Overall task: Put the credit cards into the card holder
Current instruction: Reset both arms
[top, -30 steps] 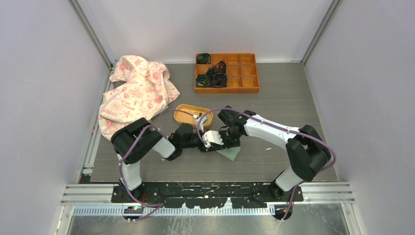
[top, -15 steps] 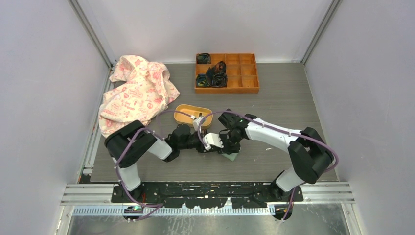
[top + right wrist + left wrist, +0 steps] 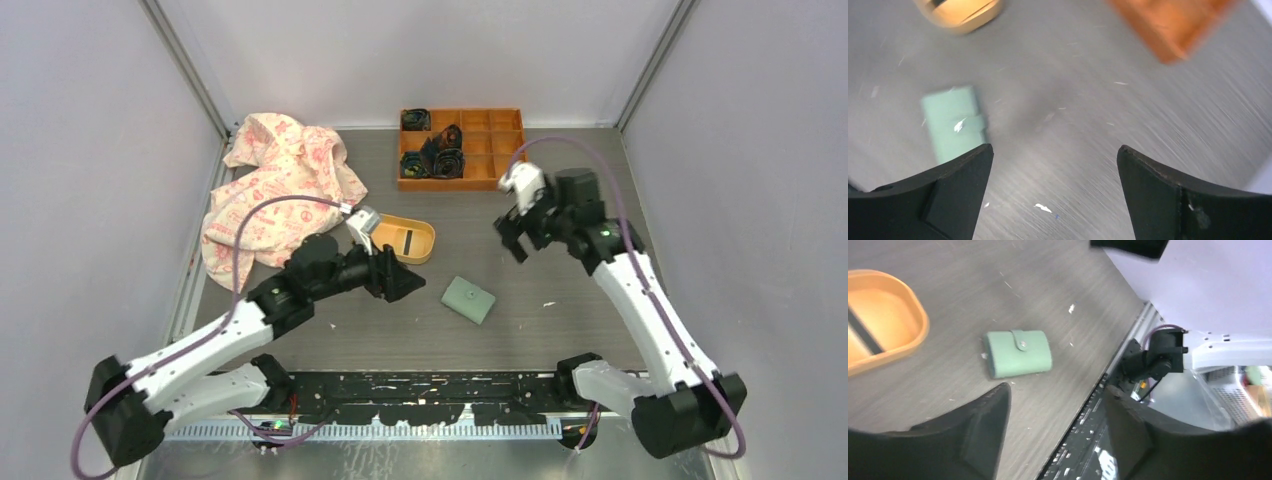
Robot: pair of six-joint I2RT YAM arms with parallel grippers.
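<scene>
Card holder (image 3: pixel 469 299) lies flat on the desk (image 3: pixel 590 300), front-centre, closed, with nothing touching it. It is pale mint green and rectangular, and the left wrist view shows a short strap folded over one long edge with a small round snap on it. We see no card edge poking out of it.

In the top view its long axis runs on a slant, far-left to near-right. In the left wrist view that axis lies roughly crosswise to the fingers.

Left tool (image 3: pixel 408 284) is the nearer one. The holder sits near its tip, toward the right arm's side and a touch closer to the bases, with bare desk between them. Its jaws are spread wide and hold nothing. Right tool (image 3: pixel 514 238) is raised and well apart from the holder, off toward the back right. Its jaws are also wide and empty. Its wrist picture is motion-blurred, so we cannot read the holder's details there.

We judge any next reach for the holder falls to the left arm.

The oval dish (image 3: pixel 425 243), yellow-orange, sits just behind the left tool. Inside is what looks like a dark-striped card (image 3: pixel 408 241), though it is too small for us to be sure. Farther back are the orange tray (image 3: pixel 505 150) and, at the back left, a patterned cloth (image 3: pixel 280 190).
</scene>
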